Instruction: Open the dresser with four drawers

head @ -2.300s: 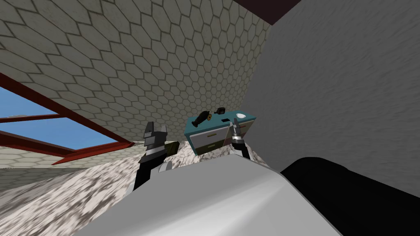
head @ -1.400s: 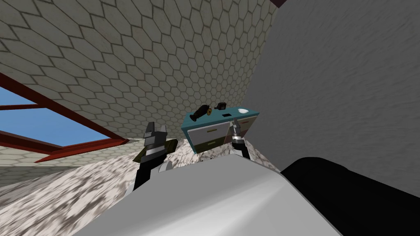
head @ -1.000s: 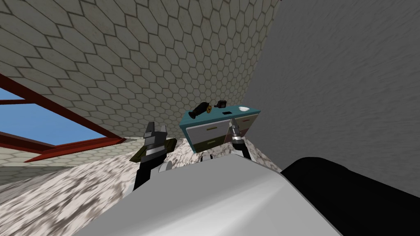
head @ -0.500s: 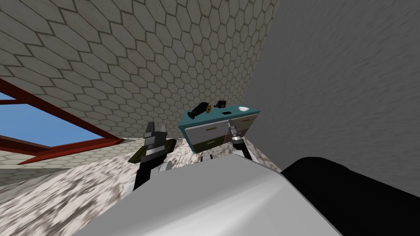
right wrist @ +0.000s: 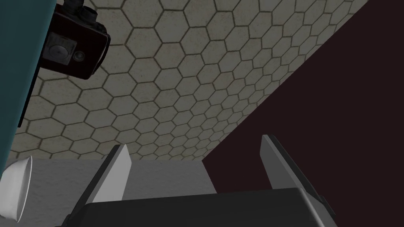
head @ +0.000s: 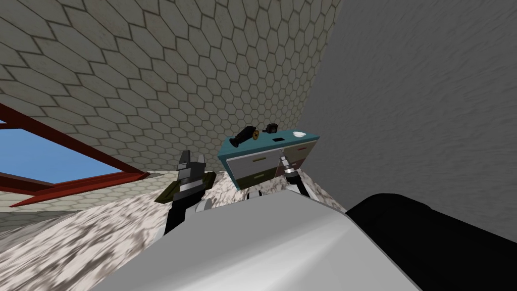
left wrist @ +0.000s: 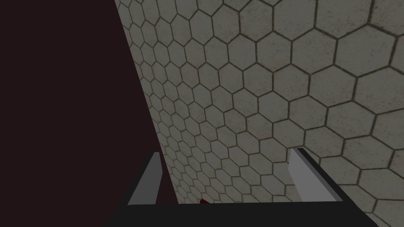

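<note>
The dresser [head: 270, 140] has a teal top and four drawer fronts [head: 254, 167], two grey and olive, two paler; all look flush. It stands on the floor against the hexagon-tiled wall, in the corner. My right gripper [head: 283, 160] is raised in front of it, near the middle of its front, open and holding nothing. In the right wrist view the open right gripper [right wrist: 195, 161] points past the dresser's teal edge [right wrist: 19, 59] at the wall. My left gripper [head: 191, 161] is raised well left of the dresser; the left gripper [left wrist: 227, 173] is open and holds nothing.
On the dresser top lie a long black object [head: 242, 136], a small black camera-like box [right wrist: 75, 51] and a white bowl [head: 299, 134]. An olive object [head: 169, 192] lies on the mottled floor behind the left arm. A grey wall [head: 404, 111] closes the right side.
My head view has turned a little, so the dresser and window sit slightly further left. The right gripper has edged left across the dresser front. Both grippers stay open.
</note>
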Available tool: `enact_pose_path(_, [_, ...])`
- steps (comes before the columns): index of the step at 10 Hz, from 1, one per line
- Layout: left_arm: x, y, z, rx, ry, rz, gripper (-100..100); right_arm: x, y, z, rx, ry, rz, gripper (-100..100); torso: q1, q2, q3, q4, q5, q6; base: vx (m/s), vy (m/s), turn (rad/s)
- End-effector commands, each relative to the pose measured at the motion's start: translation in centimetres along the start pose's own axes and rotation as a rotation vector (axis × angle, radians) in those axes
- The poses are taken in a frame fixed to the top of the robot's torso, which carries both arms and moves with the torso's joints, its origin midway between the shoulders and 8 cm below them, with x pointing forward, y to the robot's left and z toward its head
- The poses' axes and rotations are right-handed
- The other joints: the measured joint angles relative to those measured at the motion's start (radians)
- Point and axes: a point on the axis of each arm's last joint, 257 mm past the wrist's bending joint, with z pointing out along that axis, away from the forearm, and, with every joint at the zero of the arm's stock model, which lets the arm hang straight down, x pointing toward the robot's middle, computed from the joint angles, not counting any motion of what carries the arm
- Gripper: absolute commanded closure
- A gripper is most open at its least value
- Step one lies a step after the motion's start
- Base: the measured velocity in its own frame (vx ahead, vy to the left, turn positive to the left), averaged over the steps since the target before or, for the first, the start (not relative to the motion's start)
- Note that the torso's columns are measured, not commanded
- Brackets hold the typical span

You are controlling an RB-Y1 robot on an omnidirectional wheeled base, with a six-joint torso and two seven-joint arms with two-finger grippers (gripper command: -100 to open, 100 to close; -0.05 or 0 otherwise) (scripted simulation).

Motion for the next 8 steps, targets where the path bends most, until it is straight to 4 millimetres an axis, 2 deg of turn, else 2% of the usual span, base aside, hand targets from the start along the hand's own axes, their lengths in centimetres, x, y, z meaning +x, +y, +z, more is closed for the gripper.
enact_pose_path(1, [0.0, 0.0, 0.0, 0.000, 0.000, 0.000, 0, 0.4, -0.3, 0.0, -0.002, 0.013, -0.075, -100, 0.000, 0.000, 0.000, 0.000, 0.000, 0.000, 0.007, -0.006, 0.001])
enact_pose_path(2, [0.0, 0.0, 0.0, 0.000, 0.000, 0.000, 0, 1.2, -1.0, 0.0, -0.004, 0.037, -0.126, -100, 0.001, 0.001, 0.000, 0.000, 0.000, 0.000, 0.014, -0.009, -0.029])
enact_pose_path(4, [0.0, 0.0, 0.0, 0.000, 0.000, 0.000, 0, 1.2, -1.0, 0.0, -0.005, 0.037, -0.165, -100, 0.000, 0.000, 0.000, 0.000, 0.000, 0.000, 0.011, -0.006, -0.006])
enact_pose_path(5, [0.0, 0.0, 0.0, 0.000, 0.000, 0.000, 0, 2.0, -1.7, 0.0, -0.007, 0.061, -0.216, -100, 0.001, 0.001, 0.000, 0.000, 0.000, 0.000, 0.013, -0.010, -0.033])
enact_pose_path(7, [0.0, 0.0, 0.0, 0.000, 0.000, 0.000, 0, 2.0, -1.7, 0.0, -0.009, 0.061, -0.257, -100, 0.000, 0.000, 0.000, 0.000, 0.000, 0.000, 0.010, -0.007, -0.006])
enact_pose_path(8, [0.0, 0.0, 0.0, 0.000, 0.000, 0.000, 0, 2.9, -2.6, 0.0, -0.011, 0.084, -0.308, -100, 0.000, 0.000, 0.000, 0.000, 0.000, 0.000, 0.014, -0.007, -0.038])
